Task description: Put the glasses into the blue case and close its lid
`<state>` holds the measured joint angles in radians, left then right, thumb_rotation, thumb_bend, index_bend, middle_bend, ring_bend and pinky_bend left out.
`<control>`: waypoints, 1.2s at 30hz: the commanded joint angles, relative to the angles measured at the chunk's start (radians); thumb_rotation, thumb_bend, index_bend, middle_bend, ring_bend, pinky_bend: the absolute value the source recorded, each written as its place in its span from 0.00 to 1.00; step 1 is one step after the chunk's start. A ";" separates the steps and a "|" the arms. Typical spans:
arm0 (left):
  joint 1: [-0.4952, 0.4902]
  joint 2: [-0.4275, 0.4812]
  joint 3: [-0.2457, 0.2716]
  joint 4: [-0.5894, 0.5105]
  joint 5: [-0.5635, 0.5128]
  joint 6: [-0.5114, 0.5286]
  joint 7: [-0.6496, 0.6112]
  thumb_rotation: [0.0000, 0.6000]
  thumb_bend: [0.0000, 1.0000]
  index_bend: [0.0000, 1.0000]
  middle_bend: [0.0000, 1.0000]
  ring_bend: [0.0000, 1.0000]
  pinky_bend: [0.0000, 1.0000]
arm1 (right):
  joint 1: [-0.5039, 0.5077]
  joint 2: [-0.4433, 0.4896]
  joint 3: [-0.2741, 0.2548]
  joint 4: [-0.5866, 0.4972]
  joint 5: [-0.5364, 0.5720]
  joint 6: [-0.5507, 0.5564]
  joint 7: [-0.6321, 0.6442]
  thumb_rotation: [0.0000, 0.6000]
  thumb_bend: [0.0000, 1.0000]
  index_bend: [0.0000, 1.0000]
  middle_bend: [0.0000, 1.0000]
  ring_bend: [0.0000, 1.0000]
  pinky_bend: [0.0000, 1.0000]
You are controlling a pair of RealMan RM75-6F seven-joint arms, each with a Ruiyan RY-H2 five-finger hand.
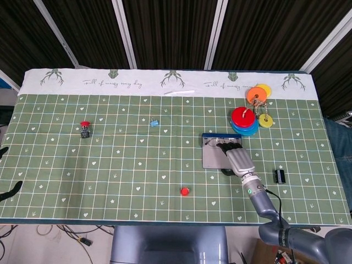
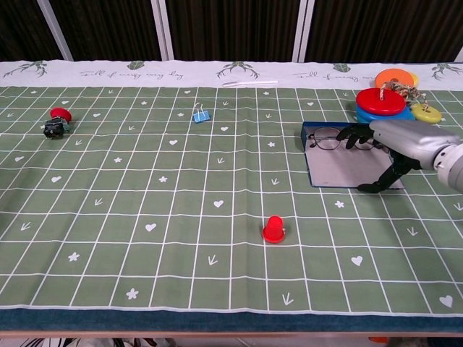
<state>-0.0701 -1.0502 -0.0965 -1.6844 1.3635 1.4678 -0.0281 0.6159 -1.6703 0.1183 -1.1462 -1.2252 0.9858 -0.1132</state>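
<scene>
One pair of glasses (image 2: 334, 138) lies in the far half of the one blue case (image 2: 346, 168), its lid flat open. The right hand (image 2: 394, 144), fingers spread and holding nothing, hovers at their three o'clock. They're light, thin-framed, likely fragile: pinch the bridge. Left hand (image 1: 8, 190) barely visible; can't tell.

- My table (image 1: 66, 181) wears a green cloth printed with a white grid, small hearts and sprouts.
- Along the table's far edge runs a white band (image 1: 137, 82) with deer heads and script.
- Behind the table hang dark pleated curtains (image 1: 170, 33), crossed by pale slanting bars (image 1: 124, 33).
- Below the table's near edge sits what may be a grey chair (image 1: 168, 245).
</scene>
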 commanded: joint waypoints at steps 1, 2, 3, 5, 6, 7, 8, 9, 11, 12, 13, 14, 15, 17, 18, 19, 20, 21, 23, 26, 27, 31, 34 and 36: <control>0.000 0.000 0.000 0.000 -0.001 -0.001 0.001 1.00 0.23 0.10 0.00 0.00 0.00 | -0.002 0.003 0.000 -0.001 -0.001 -0.004 -0.001 1.00 0.31 0.20 0.24 0.21 0.21; 0.000 0.000 0.000 0.000 -0.001 -0.001 0.002 1.00 0.23 0.10 0.00 0.00 0.00 | -0.003 0.005 0.000 -0.003 -0.002 -0.006 -0.002 1.00 0.31 0.20 0.24 0.21 0.21; 0.000 -0.001 0.000 0.000 -0.001 -0.001 0.003 1.00 0.23 0.10 0.00 0.00 0.00 | -0.003 0.008 0.000 -0.005 -0.002 -0.008 -0.003 1.00 0.31 0.20 0.24 0.21 0.21; 0.000 -0.001 0.000 0.000 -0.002 -0.002 0.004 1.00 0.23 0.10 0.00 0.00 0.00 | -0.004 0.012 0.000 -0.009 -0.003 -0.011 -0.006 1.00 0.31 0.20 0.23 0.20 0.21; 0.000 -0.001 0.000 -0.001 -0.002 -0.002 0.004 1.00 0.23 0.10 0.00 0.00 0.00 | -0.003 0.014 0.000 -0.010 -0.003 -0.014 -0.007 1.00 0.31 0.20 0.23 0.20 0.21; 0.000 -0.001 0.000 -0.001 -0.002 -0.001 0.005 1.00 0.23 0.10 0.00 0.00 0.00 | -0.003 0.017 0.000 -0.012 -0.002 -0.018 -0.009 1.00 0.31 0.20 0.23 0.20 0.21; 0.000 -0.001 0.000 -0.001 -0.002 -0.001 0.005 1.00 0.23 0.10 0.00 0.00 0.00 | -0.003 0.019 0.001 -0.015 -0.002 -0.021 -0.011 1.00 0.31 0.20 0.23 0.20 0.21; 0.000 -0.001 0.000 -0.001 -0.002 -0.001 0.005 1.00 0.23 0.10 0.00 0.00 0.00 | -0.003 0.021 0.001 -0.016 -0.002 -0.024 -0.012 1.00 0.31 0.20 0.23 0.20 0.21; 0.000 -0.001 0.000 -0.001 -0.002 -0.001 0.005 1.00 0.23 0.10 0.00 0.00 0.00 | -0.002 0.025 0.000 -0.020 0.000 -0.032 -0.016 1.00 0.31 0.20 0.23 0.20 0.21; 0.000 -0.001 0.000 -0.001 -0.002 -0.001 0.006 1.00 0.23 0.10 0.00 0.00 0.00 | -0.002 0.025 0.000 -0.019 0.001 -0.034 -0.020 1.00 0.31 0.20 0.23 0.20 0.21; 0.000 -0.001 0.000 -0.001 -0.002 -0.001 0.005 1.00 0.23 0.10 0.00 0.00 0.00 | -0.002 0.025 0.000 -0.019 0.002 -0.036 -0.022 1.00 0.31 0.20 0.23 0.20 0.21; 0.000 -0.001 0.000 -0.001 -0.001 -0.001 0.005 1.00 0.23 0.10 0.00 0.00 0.00 | -0.002 0.025 0.000 -0.018 0.004 -0.040 -0.024 1.00 0.31 0.20 0.23 0.19 0.21; 0.000 -0.001 0.000 -0.001 -0.001 -0.001 0.005 1.00 0.23 0.10 0.00 0.00 0.00 | -0.002 0.026 0.001 -0.017 0.005 -0.042 -0.025 1.00 0.31 0.20 0.23 0.19 0.21; 0.000 -0.001 0.000 0.000 -0.001 0.000 0.005 1.00 0.23 0.10 0.00 0.00 0.00 | -0.001 0.027 0.001 -0.016 0.006 -0.049 -0.028 1.00 0.31 0.20 0.23 0.19 0.21; 0.000 -0.001 0.000 0.000 -0.001 0.000 0.005 1.00 0.23 0.10 0.00 0.00 0.00 | 0.000 0.028 0.001 -0.016 0.006 -0.053 -0.029 1.00 0.31 0.20 0.23 0.19 0.21; 0.000 -0.001 0.000 0.000 -0.001 0.000 0.005 1.00 0.23 0.10 0.00 0.00 0.00 | 0.001 0.029 0.001 -0.016 0.005 -0.055 -0.030 1.00 0.31 0.20 0.22 0.19 0.21; 0.000 -0.002 -0.001 0.000 -0.002 -0.001 0.005 1.00 0.23 0.10 0.00 0.00 0.00 | 0.002 0.031 0.001 -0.016 0.004 -0.057 -0.031 1.00 0.31 0.20 0.22 0.19 0.21; 0.000 -0.002 0.000 0.000 -0.002 -0.001 0.005 1.00 0.23 0.10 0.00 0.00 0.00 | 0.002 0.032 0.001 -0.017 0.003 -0.059 -0.032 1.00 0.31 0.20 0.22 0.19 0.21; 0.000 -0.002 0.000 0.000 -0.002 -0.002 0.006 1.00 0.23 0.10 0.00 0.00 0.00 | 0.003 0.035 0.002 -0.018 0.002 -0.060 -0.035 1.00 0.31 0.20 0.23 0.19 0.21; 0.000 -0.002 0.000 -0.001 -0.001 -0.002 0.007 1.00 0.23 0.10 0.00 0.00 0.00 | 0.004 0.037 0.003 -0.020 0.001 -0.063 -0.037 1.00 0.33 0.20 0.23 0.19 0.21; 0.000 -0.002 0.000 -0.001 -0.001 -0.002 0.007 1.00 0.23 0.10 0.00 0.00 0.00 | 0.004 0.038 0.003 -0.021 -0.001 -0.063 -0.037 1.00 0.34 0.21 0.23 0.19 0.21; 0.000 -0.001 0.001 0.000 -0.001 -0.003 0.006 1.00 0.23 0.10 0.00 0.00 0.00 | 0.004 0.040 0.003 -0.022 -0.009 -0.064 -0.029 1.00 0.46 0.27 0.24 0.19 0.21; 0.000 -0.001 0.001 -0.001 -0.001 -0.003 0.006 1.00 0.23 0.10 0.00 0.00 0.00 | 0.005 0.042 0.005 -0.024 -0.007 -0.072 -0.018 1.00 0.51 0.30 0.25 0.20 0.21; 0.000 -0.001 0.001 -0.002 0.000 -0.002 0.007 1.00 0.23 0.10 0.00 0.00 0.00 | 0.006 0.045 0.007 -0.025 -0.007 -0.079 -0.013 1.00 0.52 0.31 0.25 0.20 0.21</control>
<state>-0.0696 -1.0507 -0.0952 -1.6863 1.3637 1.4654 -0.0211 0.6215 -1.6269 0.1241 -1.1702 -1.2322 0.9086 -0.1278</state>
